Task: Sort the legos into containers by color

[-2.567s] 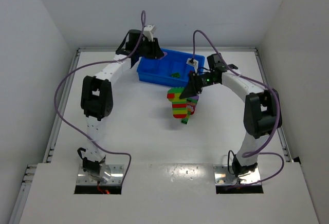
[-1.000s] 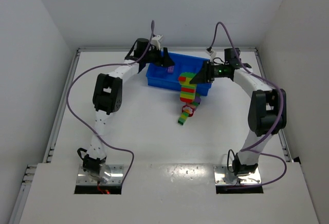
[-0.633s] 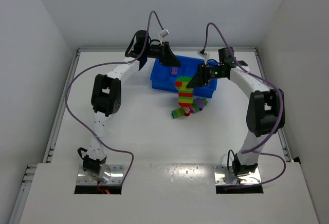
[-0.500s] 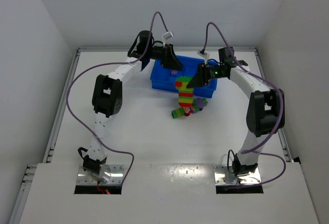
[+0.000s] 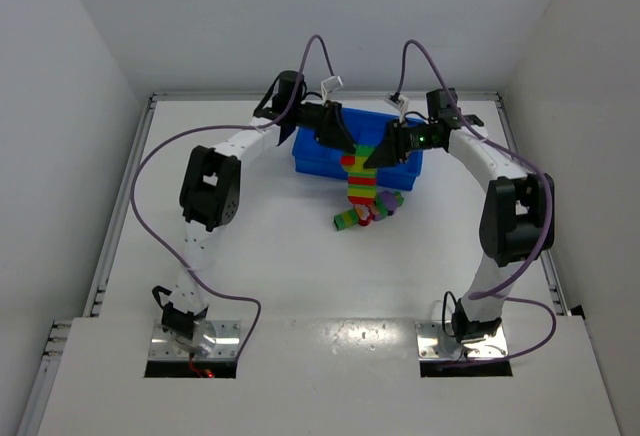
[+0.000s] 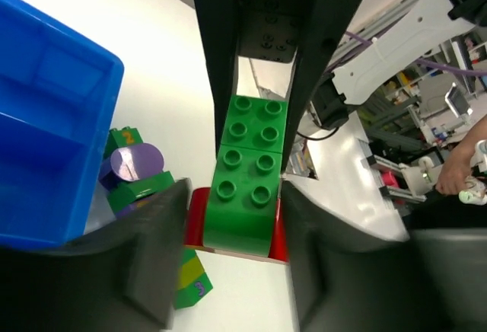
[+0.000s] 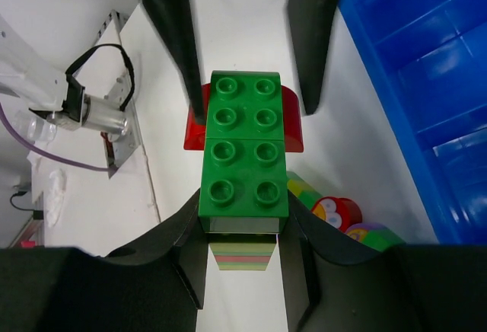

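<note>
A striped stick of legos (image 5: 360, 181) hangs in front of the blue tray of containers (image 5: 310, 151). My right gripper (image 5: 372, 161) is shut on it; in the right wrist view its jaws (image 7: 242, 214) clamp the green top brick (image 7: 243, 157). My left gripper (image 5: 345, 148) meets the same end from the other side. Its fingers (image 6: 156, 256) flank the green brick (image 6: 247, 187) with the wider red brick (image 6: 196, 218) under it. The lower stripes are plainly visible.
Loose legos (image 5: 365, 211) lie on the table just below the stick: a green-yellow stick (image 5: 347, 219), a red round piece (image 7: 338, 214) and a purple-topped piece (image 6: 133, 163). The tray (image 6: 53, 134) (image 7: 426, 81) stands right behind both grippers.
My left gripper swung right, away from the tray, onto the top of the stick and widened its jaws. My right gripper kept the stick almost still.
</note>
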